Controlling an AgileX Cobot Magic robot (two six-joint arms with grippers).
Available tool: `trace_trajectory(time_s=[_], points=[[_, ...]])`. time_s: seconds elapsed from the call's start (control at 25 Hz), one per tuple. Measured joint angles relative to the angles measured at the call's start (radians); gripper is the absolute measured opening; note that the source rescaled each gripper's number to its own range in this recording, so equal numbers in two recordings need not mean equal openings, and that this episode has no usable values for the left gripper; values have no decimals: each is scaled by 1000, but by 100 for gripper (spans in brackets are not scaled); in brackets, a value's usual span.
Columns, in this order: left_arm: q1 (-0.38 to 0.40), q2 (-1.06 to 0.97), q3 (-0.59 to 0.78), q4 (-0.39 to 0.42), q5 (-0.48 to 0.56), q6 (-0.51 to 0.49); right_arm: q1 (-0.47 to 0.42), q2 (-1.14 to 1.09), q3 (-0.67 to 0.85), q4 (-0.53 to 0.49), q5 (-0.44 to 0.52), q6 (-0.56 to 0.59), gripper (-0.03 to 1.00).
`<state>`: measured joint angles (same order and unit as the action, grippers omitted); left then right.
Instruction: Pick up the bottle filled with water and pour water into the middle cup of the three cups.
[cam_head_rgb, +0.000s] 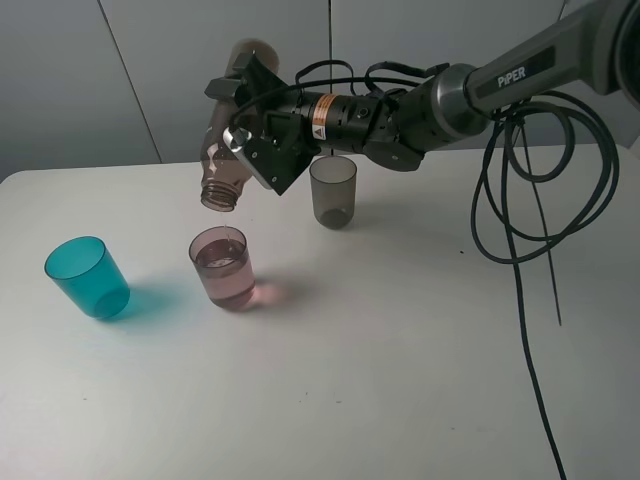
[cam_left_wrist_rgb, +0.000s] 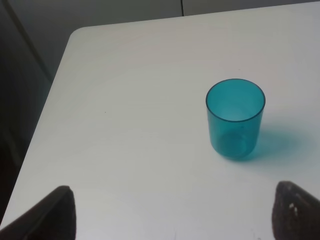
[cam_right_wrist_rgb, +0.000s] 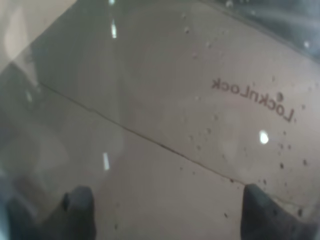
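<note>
White table (cam_head_rgb: 400, 380), grey wall behind. Upper centre of the high view: right gripper (cam_head_rgb: 245, 125) clamped on the bottle (cam_head_rgb: 222, 175), which is tilted mouth-down above the middle cup (cam_head_rgb: 224, 266), its midsection hidden by the jaws. Left gripper (cam_left_wrist_rgb: 172, 215): only fingertips visible, spread, empty.

Bottle (cam_head_rgb: 225, 160) was smoky brown-pink clear plastic, up off the counter (cam_head_rgb: 400, 350), tipped steeply with its open neck down, mouth above and just behind the middle cup (cam_head_rgb: 224, 266). Middle cup was a pale pink tumbler, upright, liquid partway up. Teal cup (cam_head_rgb: 88, 277) stood upright, well apart at exterior-view left. Smoky grey cup (cam_head_rgb: 332, 191) stood upright further back, right.
</note>
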<state>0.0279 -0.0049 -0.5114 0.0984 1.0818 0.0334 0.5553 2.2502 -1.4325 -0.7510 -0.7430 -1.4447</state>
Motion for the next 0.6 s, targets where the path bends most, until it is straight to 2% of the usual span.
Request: trace_trajectory(time_s=[0.08, 0.16, 0.4, 0.6], points=[[0, 0, 0, 0, 0, -4, 0, 0, 0, -7, 0, 51, 5], [0, 0, 0, 0, 0, -4, 0, 0, 0, -26, 13, 150, 5], [0, 0, 0, 0, 0, -4, 2, -4, 0, -48, 51, 700, 5], [0, 0, 0, 0, 0, -4, 2, -19, 0, -48, 52, 1078, 5]])
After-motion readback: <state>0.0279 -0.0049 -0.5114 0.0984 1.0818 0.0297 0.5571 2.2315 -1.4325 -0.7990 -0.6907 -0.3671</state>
